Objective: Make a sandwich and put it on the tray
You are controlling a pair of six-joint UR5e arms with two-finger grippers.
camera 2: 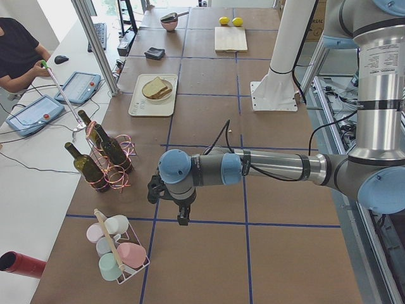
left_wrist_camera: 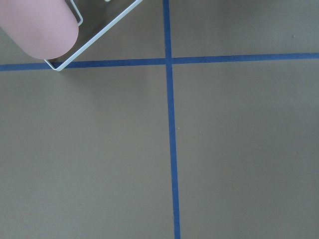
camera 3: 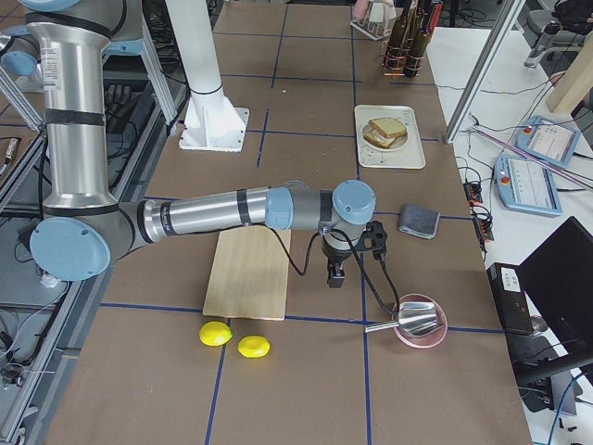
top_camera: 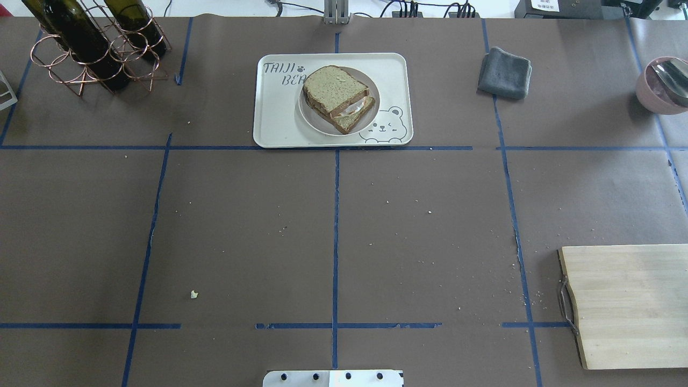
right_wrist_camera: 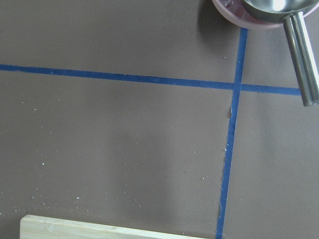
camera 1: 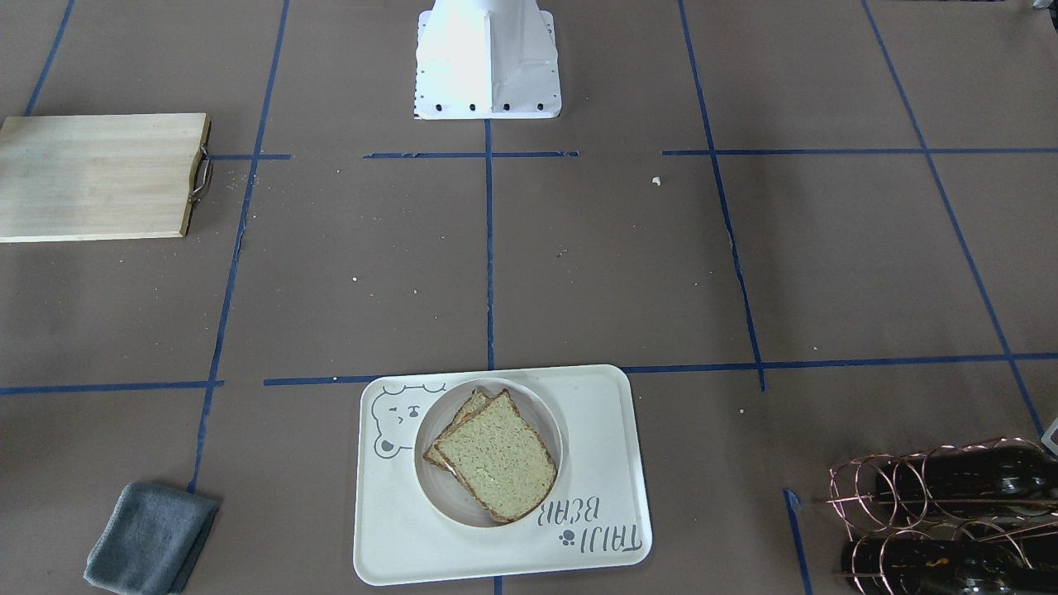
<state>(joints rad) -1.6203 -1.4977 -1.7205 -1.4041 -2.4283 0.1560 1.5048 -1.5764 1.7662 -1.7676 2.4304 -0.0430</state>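
Note:
The sandwich, two tan bread slices with dark crust and a bit of white egg between them, lies on a small round white plate. The plate stands on the white bear tray at the table's far middle. The sandwich, plate and tray also show in the front view. My left gripper hangs over bare table far to the left. My right gripper hangs far to the right, between the cutting board and a bowl. I cannot tell whether either is open or shut. Neither touches anything.
A pale wooden cutting board lies at the near right. A grey cloth lies right of the tray. A copper rack with wine bottles stands far left. A pink bowl with a metal scoop is far right. Two lemons lie right of the board.

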